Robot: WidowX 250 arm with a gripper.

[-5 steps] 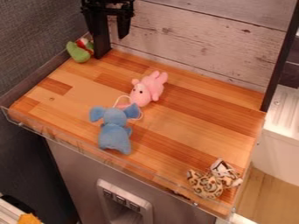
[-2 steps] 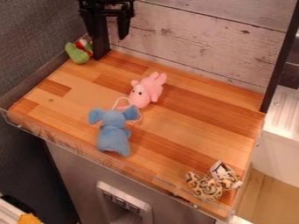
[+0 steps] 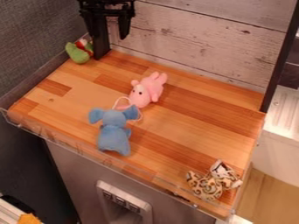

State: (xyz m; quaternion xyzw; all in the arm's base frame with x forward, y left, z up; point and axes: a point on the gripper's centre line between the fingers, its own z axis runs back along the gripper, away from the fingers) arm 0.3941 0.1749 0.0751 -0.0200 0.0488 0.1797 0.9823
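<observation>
A wooden top (image 3: 192,113) with a clear rim (image 3: 88,151) spreads below and in front of the fingers. Nearest the camera, at the right front corner and farthest from the fingers, lies the spotted toy (image 3: 205,186). Left of it, forward of the fingers, the blue toy (image 3: 114,136) lies lengthwise, ears towards them and body towards the front edge. Beyond it is the pink toy (image 3: 147,89), head slanting to the front left, feet to the back right, with a white string (image 3: 115,103) by its head. Farther back, just below and left of the fingers, the green toy (image 3: 78,53) sits by a black post (image 3: 100,41), its long axis running from upper left to lower right; which end is its front, I can't tell. Above hangs the gripper (image 3: 107,37), fingers parted and grasping nothing. All four toys are down on the wood, none lifted.
</observation>
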